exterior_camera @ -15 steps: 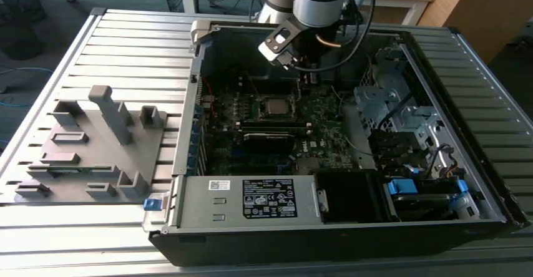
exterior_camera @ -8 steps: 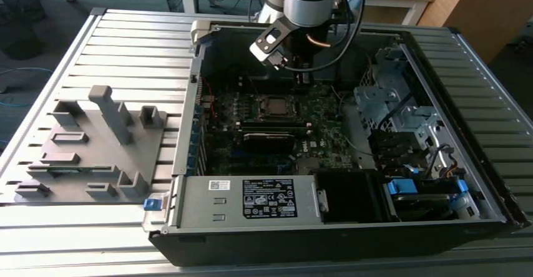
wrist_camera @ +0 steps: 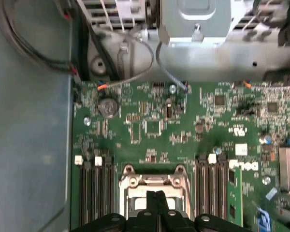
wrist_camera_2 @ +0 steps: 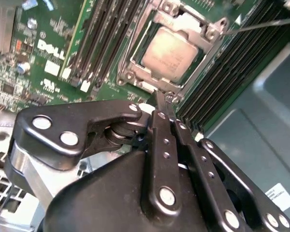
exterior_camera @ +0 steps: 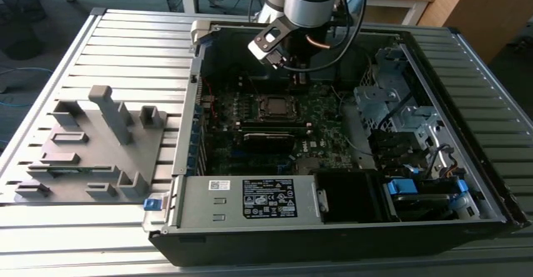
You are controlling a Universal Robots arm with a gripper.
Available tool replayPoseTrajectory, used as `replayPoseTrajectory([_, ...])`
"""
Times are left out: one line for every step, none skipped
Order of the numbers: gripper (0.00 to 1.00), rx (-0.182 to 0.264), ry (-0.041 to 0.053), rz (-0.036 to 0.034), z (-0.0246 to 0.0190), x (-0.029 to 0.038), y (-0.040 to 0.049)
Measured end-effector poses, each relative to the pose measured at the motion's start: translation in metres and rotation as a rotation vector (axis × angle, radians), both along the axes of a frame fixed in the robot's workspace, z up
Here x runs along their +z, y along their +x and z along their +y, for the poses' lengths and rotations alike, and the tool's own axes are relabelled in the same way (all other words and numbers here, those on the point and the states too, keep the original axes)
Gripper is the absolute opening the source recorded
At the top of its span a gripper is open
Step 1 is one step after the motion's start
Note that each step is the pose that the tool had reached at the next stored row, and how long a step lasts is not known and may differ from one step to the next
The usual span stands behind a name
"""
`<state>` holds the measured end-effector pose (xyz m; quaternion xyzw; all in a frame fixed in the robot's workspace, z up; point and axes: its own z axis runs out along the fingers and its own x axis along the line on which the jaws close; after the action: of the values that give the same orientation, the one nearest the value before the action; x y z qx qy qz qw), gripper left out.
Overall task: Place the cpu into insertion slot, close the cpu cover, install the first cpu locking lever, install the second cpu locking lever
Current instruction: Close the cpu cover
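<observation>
Black PC case (exterior_camera: 333,249) holds green mobo (wrist_camera: 135,145); the cpu (wrist_camera_2: 171,48) sits in its socket, framed by silvery cpu cover (wrist_camera_2: 137,48). Gripper (wrist_camera_2: 158,98) clenched, empty, just above; RAM slots (wrist_camera_2: 106,34) on both sides.

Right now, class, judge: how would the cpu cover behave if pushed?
The cpu cover looks like thin silvery metal, so probably light and stiff. Its open frame around the cpu might flex if pressed unevenly. Its smooth finish may be slippery.
</observation>
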<state>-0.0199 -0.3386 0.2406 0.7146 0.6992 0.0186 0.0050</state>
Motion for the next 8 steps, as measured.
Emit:
replayPoseTrajectory([0.10, 0.000, -0.0002, 0.0120, 0.0000, -0.0003, 0.0000])
replayPoseTrajectory([0.10, 0.000, -0.0003, 0.0220, 0.0000, -0.0004, 0.0000])
replayPoseTrajectory([0.10, 0.000, -0.0005, 0.0249, 0.0000, -0.0003, 0.0000])
replayPoseTrajectory([0.10, 0.000, -0.0006, 0.0256, 0.0000, -0.0003, -0.0001])
replayPoseTrajectory([0.10, 0.000, -0.0005, 0.0263, 0.0000, -0.0003, -0.0001])
replayPoseTrajectory([0.10, 0.000, -0.0003, 0.0269, 0.0000, -0.0004, 0.0000])
replayPoseTrajectory([0.10, 0.000, -0.0004, 0.0276, 0.0000, -0.0004, 0.0000])
replayPoseTrajectory([0.10, 0.000, -0.0003, 0.0283, 0.0000, -0.0004, 0.0000])
